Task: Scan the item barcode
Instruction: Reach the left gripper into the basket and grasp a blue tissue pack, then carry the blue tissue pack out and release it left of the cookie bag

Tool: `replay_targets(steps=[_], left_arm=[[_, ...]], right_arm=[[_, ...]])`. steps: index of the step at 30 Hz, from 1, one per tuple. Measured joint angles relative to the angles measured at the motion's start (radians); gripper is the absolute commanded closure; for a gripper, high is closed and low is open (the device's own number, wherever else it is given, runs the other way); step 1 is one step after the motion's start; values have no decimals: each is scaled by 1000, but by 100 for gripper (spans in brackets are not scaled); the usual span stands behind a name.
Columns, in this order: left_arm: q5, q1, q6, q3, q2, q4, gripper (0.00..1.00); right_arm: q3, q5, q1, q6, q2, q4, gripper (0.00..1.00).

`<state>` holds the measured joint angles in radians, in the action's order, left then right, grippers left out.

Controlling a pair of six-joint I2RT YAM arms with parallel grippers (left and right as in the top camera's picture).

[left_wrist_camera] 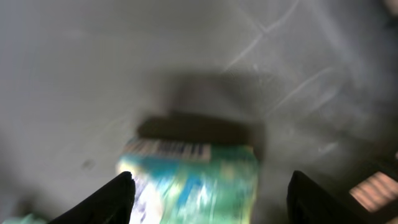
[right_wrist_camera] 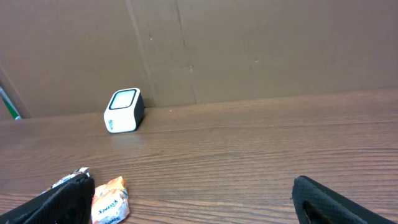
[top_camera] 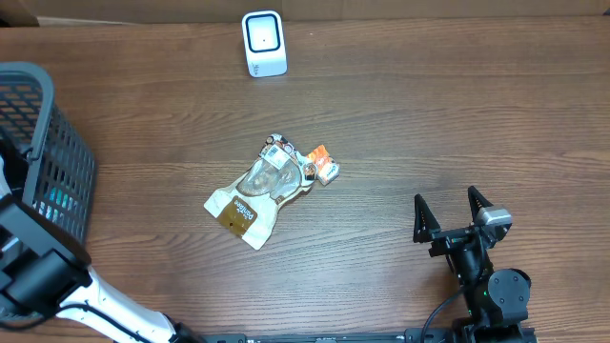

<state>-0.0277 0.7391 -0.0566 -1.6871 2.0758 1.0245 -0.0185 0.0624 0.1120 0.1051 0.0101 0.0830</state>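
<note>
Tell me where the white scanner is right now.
In the overhead view the white scanner stands at the table's far edge, slightly left of centre, beyond the snack pouch and by the cardboard wall.

The table [top_camera: 429, 124] looks matt wood-grain, the scanner [top_camera: 263, 43] glossy white plastic, the pouch [top_camera: 257, 191] shiny crinkled film.

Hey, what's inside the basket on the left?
A teal packet shows through the mesh wall of the basket. The rest of the inside is hidden by that wall and cut off by the frame's edge.
</note>
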Motion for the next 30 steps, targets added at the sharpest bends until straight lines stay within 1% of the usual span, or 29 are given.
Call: replay_targets(steps=[4,8,11,13,15,23,27,30], left_arm=[[21,0,57,5,42,-10,36],[25,0,74,5,47,-12,36],[22,0,86,4,55,-10,41],[13,0,89,-5,65,-5,66],[1,1,92,-11,71,-3,96],[10,0,82,-40,80,19,96],[-9,0,22,-92,105,92,96],[-32,0,-43,-152,135,176,96]], right_arm=[[0,0,0,0,0,0,0],[0,0,0,0,0,0,0],[0,0,0,0,0,0,0],[0,0,0,0,0,0,0],[0,0,0,0,0,0,0],[0,0,0,-1,0,0,0],[0,0,0,0,0,0,0],[0,0,0,0,0,0,0]])
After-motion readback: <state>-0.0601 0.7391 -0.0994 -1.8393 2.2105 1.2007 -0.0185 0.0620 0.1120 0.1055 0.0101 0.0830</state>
